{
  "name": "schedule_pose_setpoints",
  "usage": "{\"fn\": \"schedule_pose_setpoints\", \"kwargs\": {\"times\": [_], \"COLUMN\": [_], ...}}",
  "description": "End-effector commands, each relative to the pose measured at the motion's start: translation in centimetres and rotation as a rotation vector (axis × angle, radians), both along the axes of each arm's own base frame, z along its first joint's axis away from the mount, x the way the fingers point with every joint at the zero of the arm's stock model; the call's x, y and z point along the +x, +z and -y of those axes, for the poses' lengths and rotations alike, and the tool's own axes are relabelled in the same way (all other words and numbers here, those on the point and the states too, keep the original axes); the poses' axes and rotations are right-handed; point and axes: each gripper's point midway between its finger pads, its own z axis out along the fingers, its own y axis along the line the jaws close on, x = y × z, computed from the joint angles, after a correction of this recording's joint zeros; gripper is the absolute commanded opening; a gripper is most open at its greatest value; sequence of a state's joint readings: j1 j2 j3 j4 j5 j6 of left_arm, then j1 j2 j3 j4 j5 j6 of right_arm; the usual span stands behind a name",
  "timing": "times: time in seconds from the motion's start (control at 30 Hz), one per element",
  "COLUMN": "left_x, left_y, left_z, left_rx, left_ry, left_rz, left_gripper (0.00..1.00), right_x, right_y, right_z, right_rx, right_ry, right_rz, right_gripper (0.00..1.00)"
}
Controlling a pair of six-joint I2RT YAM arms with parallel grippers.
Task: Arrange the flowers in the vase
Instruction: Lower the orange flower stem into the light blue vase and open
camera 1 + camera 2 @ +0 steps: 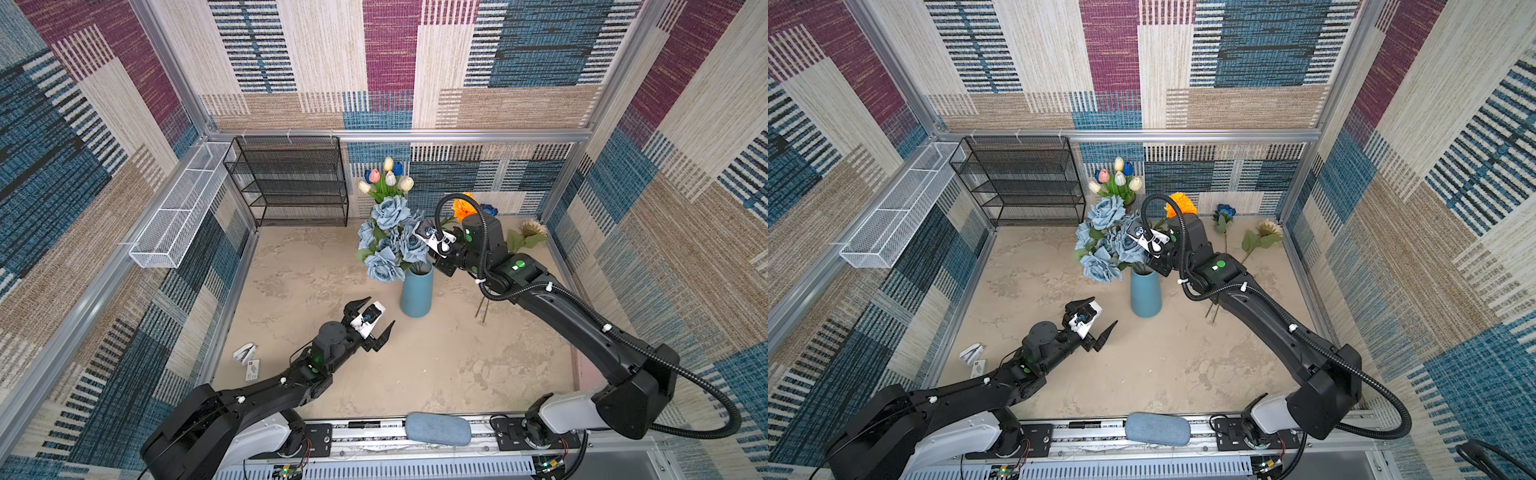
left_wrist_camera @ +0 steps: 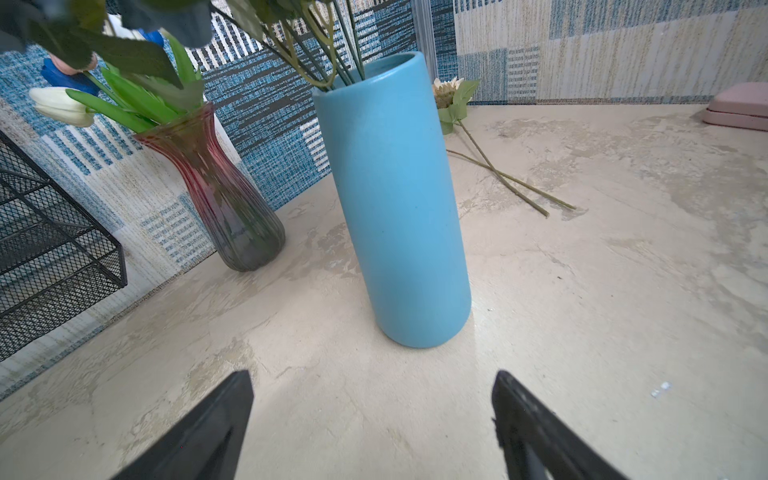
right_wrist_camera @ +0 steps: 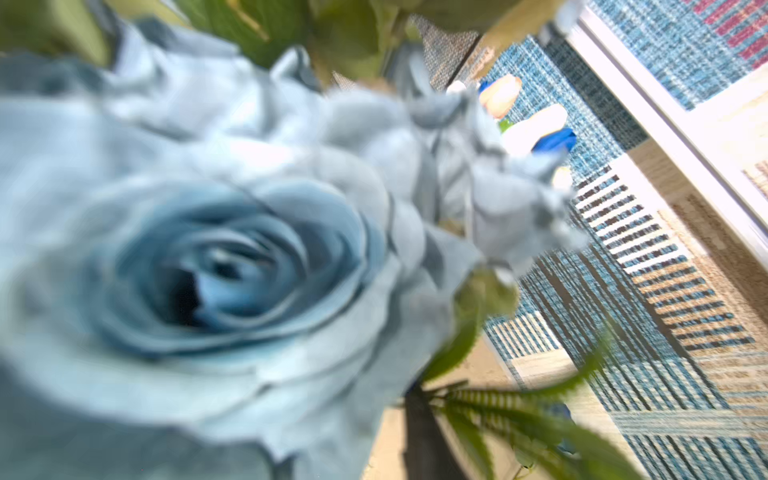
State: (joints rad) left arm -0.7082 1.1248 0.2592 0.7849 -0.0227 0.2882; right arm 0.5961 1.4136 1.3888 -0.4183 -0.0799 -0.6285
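Two arms are flanking the blue vase (image 1: 417,293): the left gripper (image 1: 381,310) is hovering spread, likely ready to brace it. The right gripper (image 1: 440,264) is sitting among the dusty-blue rose bunch (image 1: 390,237) standing inside, its grip impossible to tell. The pale sunflower (image 1: 530,230) is lying nearby, awaiting insertion.

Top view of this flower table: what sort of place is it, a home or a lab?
Probably a robot test booth, not a home: patterned carpet panels in an aluminium frame wall in the tabletop, and a left arm and right arm are mounted on a front rail.
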Motion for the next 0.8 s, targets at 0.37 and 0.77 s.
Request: {"fn": "schedule_pose_setpoints", "kwargs": {"times": [0.37, 0.77], "left_x": [0.1, -0.1], "left_y": [1.0, 1.2], "left_z": [0.1, 0.4], "left_rx": [-0.024, -0.055], "left_ry": [0.002, -0.016], "left_rz": [0.025, 0.017], "left_gripper": [0.93, 0.92], "right_x": [0.6, -2.5], "right_y": [-0.7, -2.6], "right_z": [1.5, 1.0], "right_rx": [0.076, 0.183], "right_ry": [-0.135, -0.073], "right_rz": [-0.021, -0.132], "right_gripper": [0.66, 0.71]}}
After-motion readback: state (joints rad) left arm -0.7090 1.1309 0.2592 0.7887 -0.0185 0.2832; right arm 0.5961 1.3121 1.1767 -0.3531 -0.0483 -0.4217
